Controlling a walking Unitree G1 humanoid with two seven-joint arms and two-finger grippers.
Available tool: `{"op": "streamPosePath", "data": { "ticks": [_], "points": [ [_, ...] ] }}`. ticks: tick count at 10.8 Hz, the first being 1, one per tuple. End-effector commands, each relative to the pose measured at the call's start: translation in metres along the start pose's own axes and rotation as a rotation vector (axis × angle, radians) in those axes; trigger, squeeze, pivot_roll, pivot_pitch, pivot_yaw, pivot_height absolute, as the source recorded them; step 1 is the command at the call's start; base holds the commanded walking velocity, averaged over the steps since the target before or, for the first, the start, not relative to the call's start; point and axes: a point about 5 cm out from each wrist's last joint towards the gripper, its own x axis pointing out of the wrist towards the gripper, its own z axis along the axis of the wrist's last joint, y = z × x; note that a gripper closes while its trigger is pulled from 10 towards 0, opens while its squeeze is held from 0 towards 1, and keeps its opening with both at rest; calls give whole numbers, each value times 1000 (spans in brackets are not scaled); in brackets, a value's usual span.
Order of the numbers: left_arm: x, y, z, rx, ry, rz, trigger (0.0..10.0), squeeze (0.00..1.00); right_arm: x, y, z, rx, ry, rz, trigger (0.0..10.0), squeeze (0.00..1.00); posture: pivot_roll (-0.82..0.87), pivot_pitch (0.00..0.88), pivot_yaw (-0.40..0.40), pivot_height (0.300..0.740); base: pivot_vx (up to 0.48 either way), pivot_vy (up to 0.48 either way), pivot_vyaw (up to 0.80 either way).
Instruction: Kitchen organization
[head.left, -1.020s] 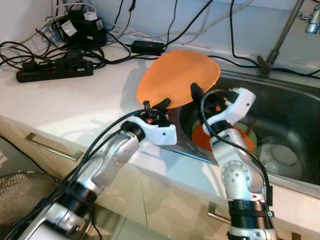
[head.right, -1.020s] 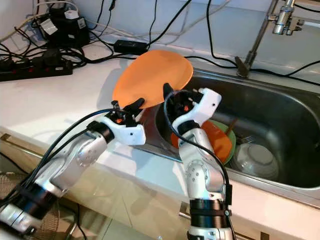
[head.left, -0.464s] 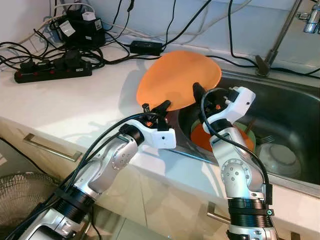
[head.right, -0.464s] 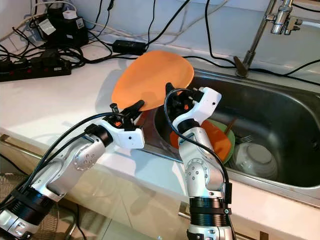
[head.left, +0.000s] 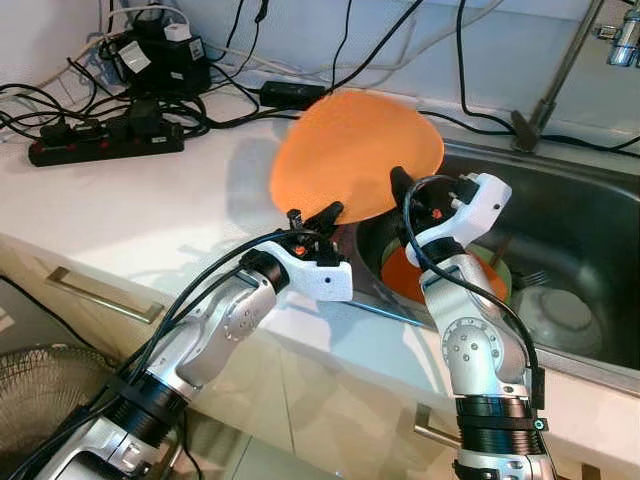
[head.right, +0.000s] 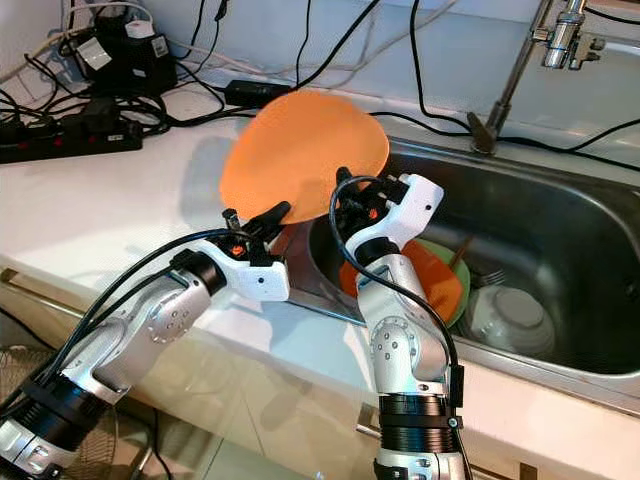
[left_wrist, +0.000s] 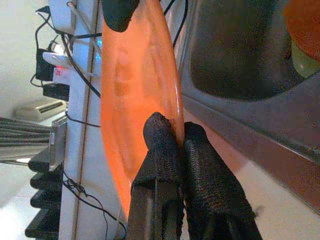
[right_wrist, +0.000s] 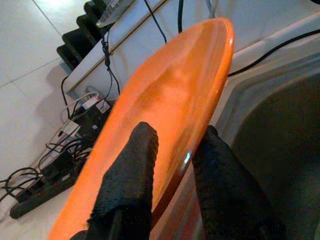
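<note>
A large orange plate (head.left: 350, 150) hangs tilted above the seam between the white counter (head.left: 130, 210) and the steel sink (head.left: 590, 215). My left gripper (head.left: 325, 212) is shut on its near rim, both fingers (left_wrist: 160, 145) pinching the edge. At the rim on the sink side, my right gripper (head.left: 400, 185) is shut on the plate too, one finger (right_wrist: 132, 165) on each face. In the right wrist view the plate (right_wrist: 170, 110) runs edge-on away from the fingers.
In the sink lie another orange plate (head.left: 400, 275) on a green bowl, a white bowl (head.left: 565, 312) and cutlery. A faucet post (head.left: 560, 70) rises behind. A power strip (head.left: 110, 140), adapters and several cables crowd the back left of the counter. A fan (head.left: 40, 390) stands below.
The plate has tipped up steeper and shifted slightly left, toward the counter. Both grippers keep their hold on its rim.
</note>
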Motion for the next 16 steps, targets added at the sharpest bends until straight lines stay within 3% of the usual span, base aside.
{"op": "streamPosePath", "data": {
  "ticks": [1, 3, 4, 10, 11, 12, 16],
  "points": [
    [-4, -11, -1, -6, 6, -43, 10000, 0, 2, 2, -2, 18, 3, -7, 0, 0, 218, 67, -11, 740, 0, 0, 0],
    [-4, -10, -2, -6, 9, -36, 10000, 0, 2, 1, -3, 25, 6, -11, 0, 0, 217, 67, -11, 740, 0, 0, 0],
    [-3, -8, -3, -34, 14, -24, 10000, 1000, 2, 1, -3, 30, 7, -14, 0, 0, 216, 67, -11, 740, 0, 0, 0],
    [-3, -7, -2, -29, 7, -11, 10000, 1000, 4, -9, 3, 107, -32, -89, 0, 0, 217, 66, -11, 740, 0, 0, 0],
    [-3, -7, -1, -29, 8, -11, 10000, 765, 4, -13, 5, 136, -47, -117, 0, 0, 217, 66, -11, 740, 0, 0, 0],
    [-2, -7, -1, -30, 9, -10, 10000, 0, 5, -19, 10, 167, -70, -160, 0, 0, 217, 67, -11, 740, 0, 0, 0],
    [-2, -7, -1, -36, 10, -4, 10000, 0, 7, -35, 40, 180, -195, -223, 0, 0, 217, 66, -10, 740, 0, 0, 0]
  ]
}}
